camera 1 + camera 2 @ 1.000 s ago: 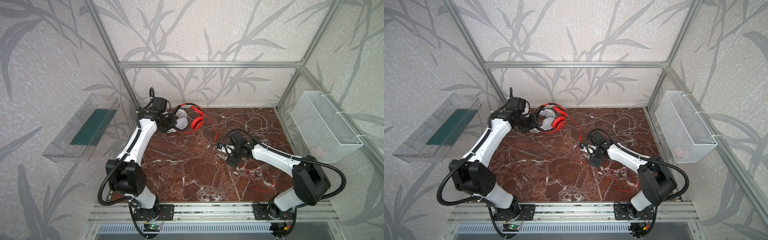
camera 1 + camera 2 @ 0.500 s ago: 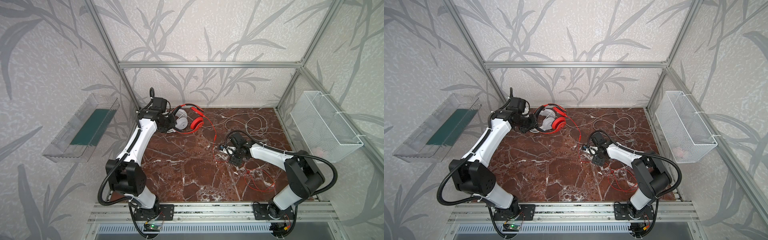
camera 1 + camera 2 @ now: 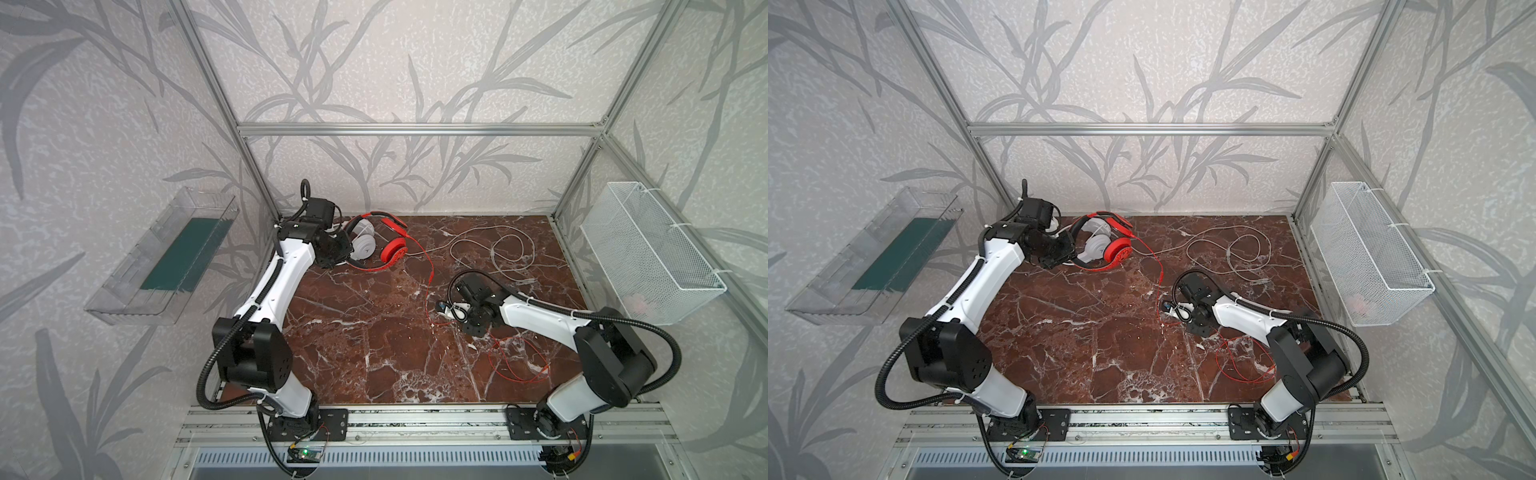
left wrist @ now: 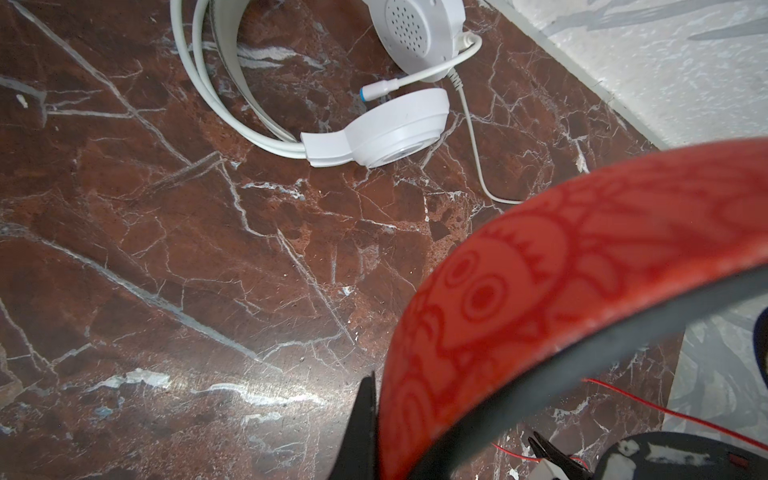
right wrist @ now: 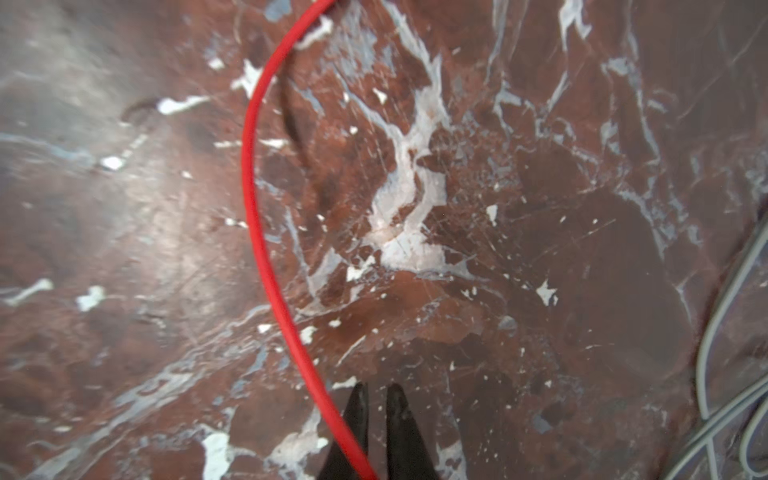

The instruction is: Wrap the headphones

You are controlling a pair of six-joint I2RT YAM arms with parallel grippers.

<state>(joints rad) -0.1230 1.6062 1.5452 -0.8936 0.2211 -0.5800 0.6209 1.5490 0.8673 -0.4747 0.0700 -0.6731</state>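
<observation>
A: Left side first?
B: L gripper (image 4: 453, 419) clamped tight on the band of the red over-ear headphones w/ black inner band (image 3: 394, 251), back-left of the red-brown marble tabletop (image 3: 353, 332). White plastic over-ear headphones (image 3: 365, 248) lie right beside them.
A: And right?
B: Long white-grey cable (image 5: 702, 357) loose at back-right. R gripper (image 5: 376, 388) mid-table, fingers nearly together, closing on the thin red cable (image 5: 248, 187). Slack is looped front-right.

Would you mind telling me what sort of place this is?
Probably a robot lab work cell: a left arm and right arm bolted to a rail, an aluminium frame around a marble-patterned tabletop, and a wire basket hung at the side.
</observation>
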